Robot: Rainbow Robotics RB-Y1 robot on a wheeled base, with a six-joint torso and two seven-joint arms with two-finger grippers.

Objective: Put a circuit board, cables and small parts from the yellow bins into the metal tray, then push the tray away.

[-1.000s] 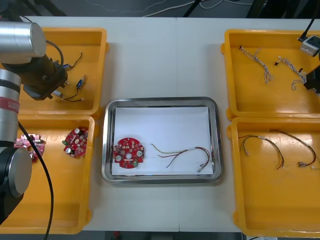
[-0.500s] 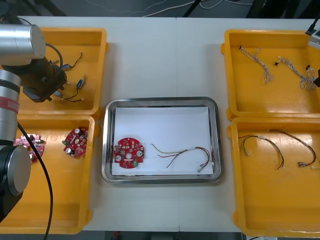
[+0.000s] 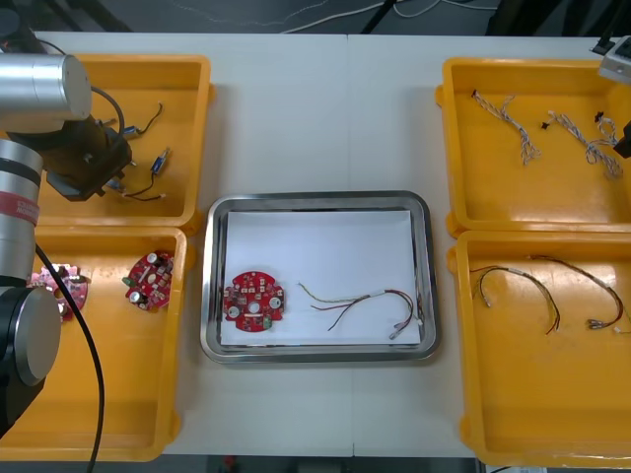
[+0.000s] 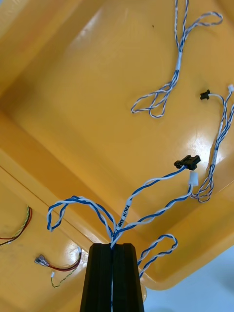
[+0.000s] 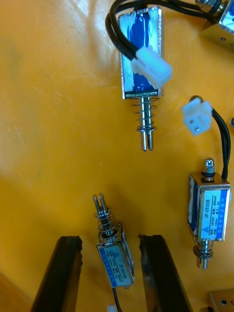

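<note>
Pincers first: my left pincer (image 5: 109,242) is spread wide, down in the far left yellow bin (image 3: 148,65), with one finger on each side of a small metal part (image 5: 115,261). My right pincer (image 4: 113,247) is clenched on a twisted blue and white cable (image 4: 146,187), held up over the far right yellow bin (image 4: 97,97), where two more such cables (image 4: 178,63) lie. Metal tray (image 3: 315,200) sits in the middle of the surface (image 3: 315,108), holding a round red circuit board (image 3: 254,301) with a red and yellow cable (image 3: 360,304) beside it.
</note>
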